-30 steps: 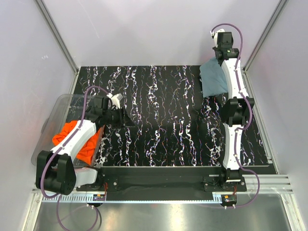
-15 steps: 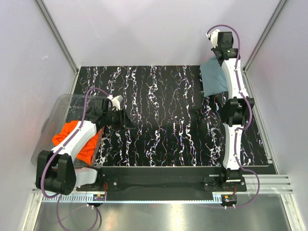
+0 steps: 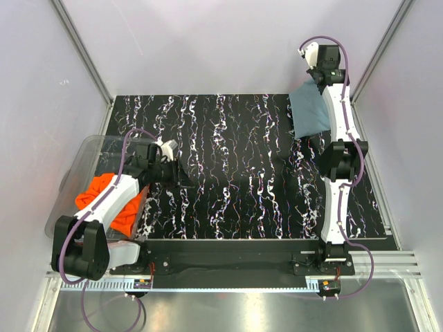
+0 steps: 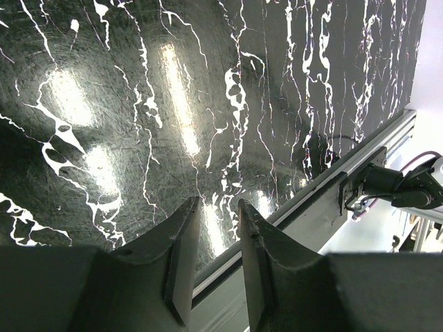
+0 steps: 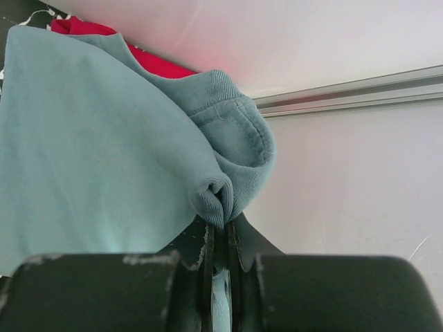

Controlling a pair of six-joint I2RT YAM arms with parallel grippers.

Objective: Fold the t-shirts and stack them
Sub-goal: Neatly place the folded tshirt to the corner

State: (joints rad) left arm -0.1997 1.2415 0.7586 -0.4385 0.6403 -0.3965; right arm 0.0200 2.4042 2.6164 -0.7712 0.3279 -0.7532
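My right gripper [image 3: 320, 77] [image 5: 221, 214] is shut on the collar end of the dusty grey-blue t-shirt [image 3: 309, 115] [image 5: 97, 145] and holds that end lifted at the table's far right corner. The rest of the shirt hangs down to the table. A strip of the crimson red t-shirt [image 5: 158, 65] shows under it in the right wrist view only. The orange t-shirt [image 3: 104, 197] lies crumpled in the clear bin at the left, partly under my left arm. My left gripper [image 3: 178, 173] [image 4: 218, 202] hovers over bare table beside the bin, jaws a little apart and empty.
The clear plastic bin [image 3: 77, 160] sits on the table's left end. The black marbled tabletop [image 3: 235, 159] has a metal rail [image 4: 325, 197] along its near edge. White walls and metal frame posts [image 3: 377, 55] stand close to my right gripper.
My right gripper has moved slightly farther back with the grey-blue shirt's collar. My left gripper has shifted a little toward the near edge.
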